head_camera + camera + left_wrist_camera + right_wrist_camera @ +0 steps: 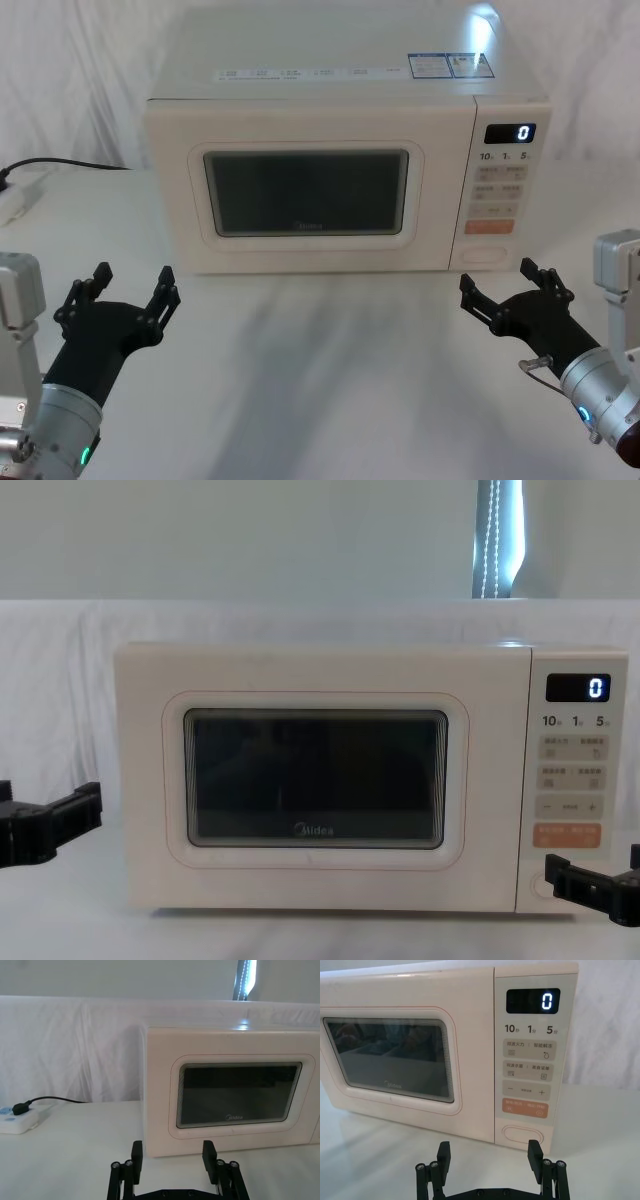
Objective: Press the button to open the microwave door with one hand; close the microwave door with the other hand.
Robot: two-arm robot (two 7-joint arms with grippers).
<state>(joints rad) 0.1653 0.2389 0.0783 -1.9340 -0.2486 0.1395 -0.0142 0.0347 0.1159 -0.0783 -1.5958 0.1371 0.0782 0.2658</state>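
While the microwave door (308, 195) sits flush and shut, you have both arms low in front of the oven, touching nothing. Far left on the white surface (330, 360): a white power strip (17, 1121) with a black plug and cable, well apart from the oven. Your left claw (130, 288) hovers over the surface ahead of the oven's left front corner, fingers spread wide, holding nothing. Centre: cream Midea microwave (340, 60), dark window facing you, door closed against the body. Right of the door, the control panel's display (533, 1001) reads 0; below the keys comes an orange rectangular key (524, 1108), and at the very bottom the pill-shaped button (522, 1133), unpressed. Your right claw (510, 283) hangs just in front of and slightly below that button, fingers wide, empty, not in contact with the panel.
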